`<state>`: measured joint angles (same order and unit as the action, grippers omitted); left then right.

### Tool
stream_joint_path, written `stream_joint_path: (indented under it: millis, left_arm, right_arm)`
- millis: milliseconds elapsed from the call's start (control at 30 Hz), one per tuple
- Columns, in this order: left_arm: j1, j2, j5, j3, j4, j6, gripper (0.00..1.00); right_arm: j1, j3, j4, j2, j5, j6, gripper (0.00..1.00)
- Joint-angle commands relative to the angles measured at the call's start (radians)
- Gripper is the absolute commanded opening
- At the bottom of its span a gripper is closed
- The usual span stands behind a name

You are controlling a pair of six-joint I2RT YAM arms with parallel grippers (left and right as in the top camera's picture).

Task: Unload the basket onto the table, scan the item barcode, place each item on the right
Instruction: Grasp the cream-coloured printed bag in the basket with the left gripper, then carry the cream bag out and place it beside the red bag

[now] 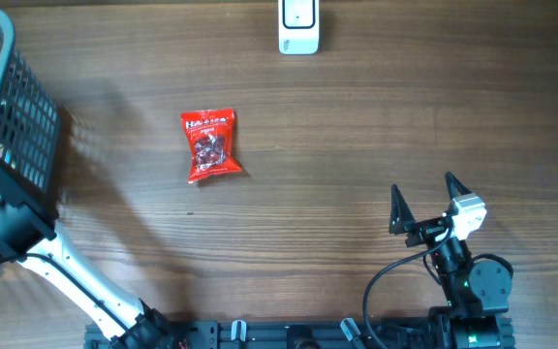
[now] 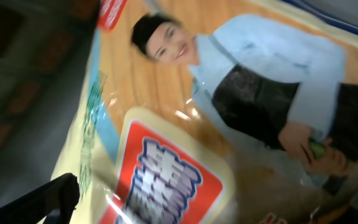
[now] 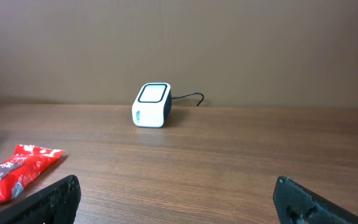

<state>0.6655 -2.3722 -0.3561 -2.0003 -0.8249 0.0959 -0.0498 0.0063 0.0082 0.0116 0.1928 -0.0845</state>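
We see both released: the right pincer [image 1: 422, 186] down-right of the red packet [image 1: 209, 145], the left pincer [image 2: 179, 208] well left of it, over a printed bag [image 2: 260, 93], and the scanner [image 1: 298, 27] up-right of it.

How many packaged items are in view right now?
2: a red packet on the table, and a large printed bag filling the left wrist view. The basket may hide more.

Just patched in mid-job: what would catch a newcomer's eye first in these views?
The red snack packet lies alone on the wood table, left of centre, with the white scanner at the far edge. The left wrist view is filled by a glossy package printed with a smiling person, seen close and blurred. The right gripper stands open near the front right, holding nothing.
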Motion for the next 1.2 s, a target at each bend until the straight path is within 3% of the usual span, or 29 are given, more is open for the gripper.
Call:
stream_joint_path:
  millis: [0, 100, 267, 400, 467, 567, 767, 933, 967, 1000, 1167]
  left_arm:
    - [0.018, -0.08, -0.132, 0.018, -0.006, -0.027, 1.0]
    - [0.017, -0.08, -0.105, 0.023, -0.009, -0.032, 0.98]
    - [0.021, -0.081, -0.039, 0.07, 0.0, -0.029, 0.81]
    - [0.026, -0.081, -0.037, 0.108, 0.03, -0.028, 0.88]
    - [0.029, -0.081, -0.037, 0.116, 0.042, -0.029, 0.98]
    - [0.035, -0.081, -0.037, 0.117, 0.049, -0.028, 0.99]
    - [0.047, -0.081, 0.026, 0.118, 0.047, -0.021, 0.51]
    - [0.058, -0.082, 0.136, 0.118, 0.044, -0.021, 0.48]
    - [0.059, -0.082, 0.136, 0.118, 0.043, -0.022, 0.33]
    - [0.059, -0.082, 0.135, 0.118, 0.04, -0.021, 0.05]
    - [0.058, -0.079, 0.089, 0.118, 0.017, -0.022, 0.04]
  right_arm:
    - [-0.003, -0.001, 0.005, -0.007, -0.013, 0.006, 1.0]
    - [-0.003, -0.001, 0.005, -0.007, -0.013, 0.006, 1.0]
    - [-0.003, -0.001, 0.005, -0.007, -0.013, 0.006, 1.0]
    - [-0.003, -0.001, 0.005, -0.007, -0.013, 0.006, 1.0]
    - [-0.003, -0.001, 0.005, -0.007, -0.013, 0.006, 1.0]
    - [-0.003, -0.001, 0.005, -0.007, -0.013, 0.006, 1.0]
    - [-0.003, -0.001, 0.005, -0.007, -0.013, 0.006, 1.0]
    - [-0.003, -0.001, 0.005, -0.007, -0.013, 0.006, 1.0]
    - [-0.003, -0.001, 0.005, -0.007, -0.013, 0.006, 1.0]
    - [-0.003, -0.001, 0.005, -0.007, -0.013, 0.006, 1.0]
    - [-0.003, -0.001, 0.005, -0.007, -0.013, 0.006, 1.0]
